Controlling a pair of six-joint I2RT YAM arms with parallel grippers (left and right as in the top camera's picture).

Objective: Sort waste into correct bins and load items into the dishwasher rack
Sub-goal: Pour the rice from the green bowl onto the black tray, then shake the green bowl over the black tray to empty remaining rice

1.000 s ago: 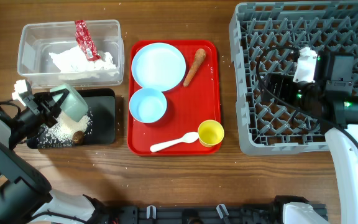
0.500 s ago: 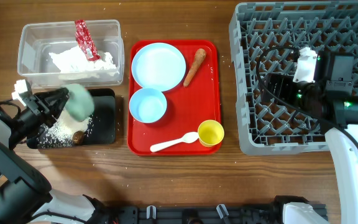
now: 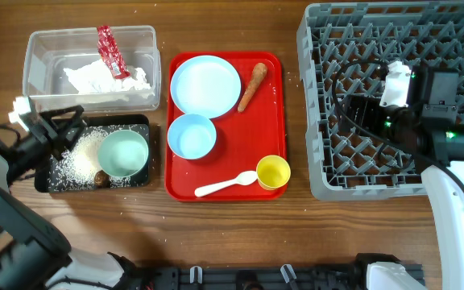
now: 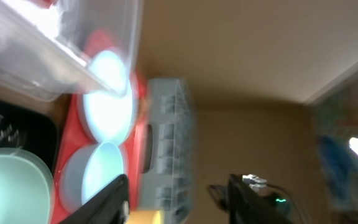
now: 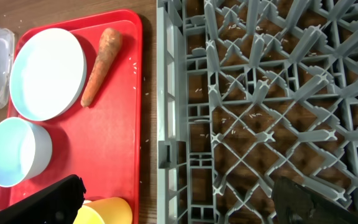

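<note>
Green bowl (image 3: 124, 153) upright, mouth up, in the right half of the black bin (image 3: 142, 121). Grains (image 3: 79, 153) spread over the bin's floor to the bowl's left. Brown scrap (image 3: 101, 176) at the bin's front edge, just beside the bowl's lower-left rim. Left gripper (image 3: 64, 127) over the bin's left end, near the bowl but apart from it as seen from overhead. Fingers spread, nothing between them; same gap plain in the left wrist view, with the bowl's rim at the lower left corner there.

Clear bin (image 3: 35, 48) just behind the black one, holding tissue (image 3: 107, 79) and a red wrapper (image 3: 109, 50), the wrapper at the back and partly over the tissue.

Red tray (image 3: 256, 137) just right of both bins. On it:
- Plate (image 3: 205, 84) at the back left.
- Carrot (image 3: 252, 86) slantwise beside the plate's right edge.
- Blue bowl (image 3: 192, 135) in front of the plate, mouth up.
- Spoon (image 3: 225, 185) along the front, scoop end toward the cup (image 3: 273, 171); touching it or not, cannot tell.
- Cup upright at the front right corner.
- A few stray grains on the tray's right side.

Rack (image 3: 312, 161) at the right end of the bench (image 3: 216, 234), just beside the tray and well apart from the bins. More loose grains visible through its grid in the right wrist view. Right gripper (image 5: 179, 186) above the rack's left part, fingers spread wide, empty.
</note>
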